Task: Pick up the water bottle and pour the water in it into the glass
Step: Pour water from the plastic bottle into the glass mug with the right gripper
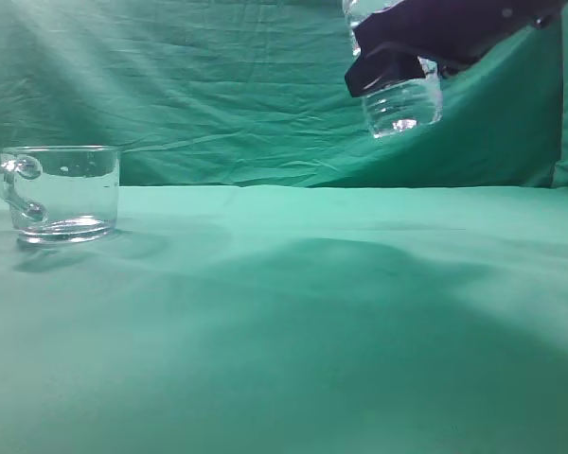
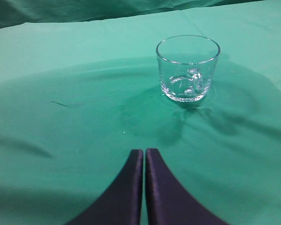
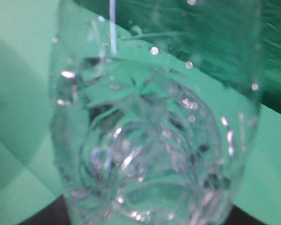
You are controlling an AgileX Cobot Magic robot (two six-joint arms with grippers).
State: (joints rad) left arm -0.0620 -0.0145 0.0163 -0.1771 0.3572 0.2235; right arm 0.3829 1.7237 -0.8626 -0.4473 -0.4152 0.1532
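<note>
The glass point(image 1: 62, 194) is a short clear mug with a loop handle, standing upright at the left on the green cloth; it also shows in the left wrist view point(image 2: 188, 68). It looks empty. My right gripper point(image 1: 398, 61) is shut on the water bottle point(image 1: 402, 102) and holds it high in the air at the upper right, well to the right of the glass. Only the bottle's ribbed lower body shows; its neck is out of frame. The bottle fills the right wrist view point(image 3: 154, 131). The water cannot be made out. My left gripper point(image 2: 144, 152) is shut and empty, short of the glass.
A green cloth point(image 1: 293, 322) covers the table and hangs as a backdrop point(image 1: 218, 85). A dark damp-looking patch point(image 2: 150, 112) lies on the cloth in front of the glass.
</note>
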